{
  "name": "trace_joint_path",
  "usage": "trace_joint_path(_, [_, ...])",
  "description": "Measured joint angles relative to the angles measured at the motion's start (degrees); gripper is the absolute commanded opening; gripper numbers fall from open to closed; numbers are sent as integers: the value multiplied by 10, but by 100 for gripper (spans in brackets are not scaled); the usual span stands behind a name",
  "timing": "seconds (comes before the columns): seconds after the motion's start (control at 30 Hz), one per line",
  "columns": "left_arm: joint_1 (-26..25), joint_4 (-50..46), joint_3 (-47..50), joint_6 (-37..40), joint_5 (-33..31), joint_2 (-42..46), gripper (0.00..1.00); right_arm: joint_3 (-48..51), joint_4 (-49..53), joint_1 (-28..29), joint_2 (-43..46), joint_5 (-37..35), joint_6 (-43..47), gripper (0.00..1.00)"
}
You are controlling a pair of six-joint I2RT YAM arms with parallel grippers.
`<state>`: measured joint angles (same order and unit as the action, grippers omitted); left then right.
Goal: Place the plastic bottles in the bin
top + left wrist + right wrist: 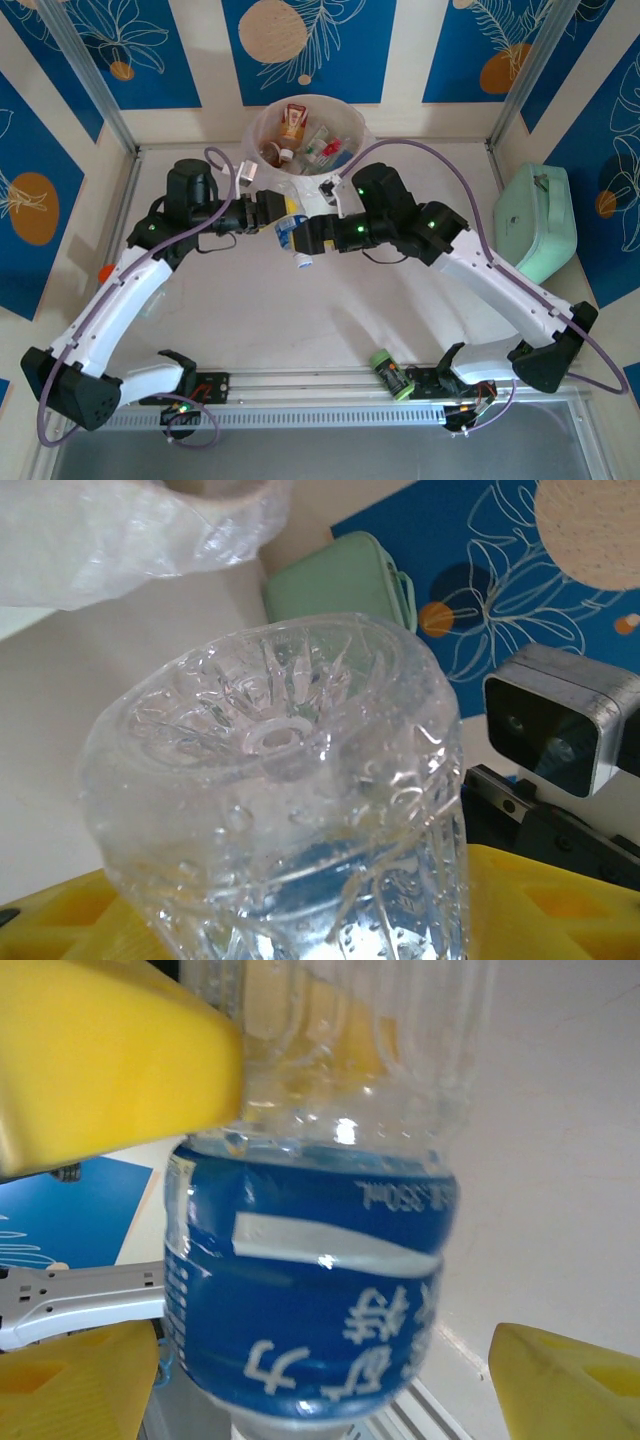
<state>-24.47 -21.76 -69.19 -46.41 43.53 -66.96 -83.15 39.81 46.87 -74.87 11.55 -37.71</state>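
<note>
Over the middle of the table [300, 320]: I see one bottle [291, 236] held between the tips of my two arms, just this side of the bin, tilted with its cap end toward the near edge.
Bottle: thin clear plastic beaded with droplets. A glossy blue wrap label with white lettering runs round its middle. The base is moulded as a star of ridges round a small central button.
Left gripper [280, 213]: clamped on the bottle's clear part near the base. Its finger [100, 1060] is smooth yellow plastic and presses against the bottle wall.
Right gripper [320, 1375]: jaws spread wide either side of the label, gripping nothing. One blocky yellow finger [570, 1380] stands off from the bottle with a clear gap. The other also stands clear beside the bottle.
Bin [352, 118]: round and cream-white, lined with a crinkled translucent bag. It stands at the far side of the table, between the two arms.
Bottles in the bin [292, 125]: several lie jumbled together, with red, white and brown showing on them.
Green bottle [392, 373]: lies on its side at the ribbed metal rail [300, 382] along the near edge, close to the right arm's base.
Case [540, 222]: mint-green with a smooth shell and rounded corners, at the right edge of the table, well apart from the held bottle.
</note>
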Motion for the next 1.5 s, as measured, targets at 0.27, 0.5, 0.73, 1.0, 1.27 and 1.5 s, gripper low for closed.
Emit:
trace_joint_path(0.27, [0,36,0,-2,48,-4,61,-6,-23,3,-9,27,-14,82])
trace_joint_path(0.5, [0,62,0,-2,60,-10,59,-13,-32,4,-23,38,-23,74])
trace_joint_path(0.73, [0,77,0,-2,67,-22,59,-13,-29,4,-23,30,-28,65])
trace_joint_path(1.0, [1,91,0,-2,58,-34,100,-13,-29,2,-23,11,-30,62])
trace_joint_path(1.27, [12,24,-21,47,-163,24,100,-99,24,-12,-59,-66,-32,62])
trace_joint_path(1.5, [30,-30,-17,48,-392,138,100,-278,63,-57,-147,-158,-38,62])
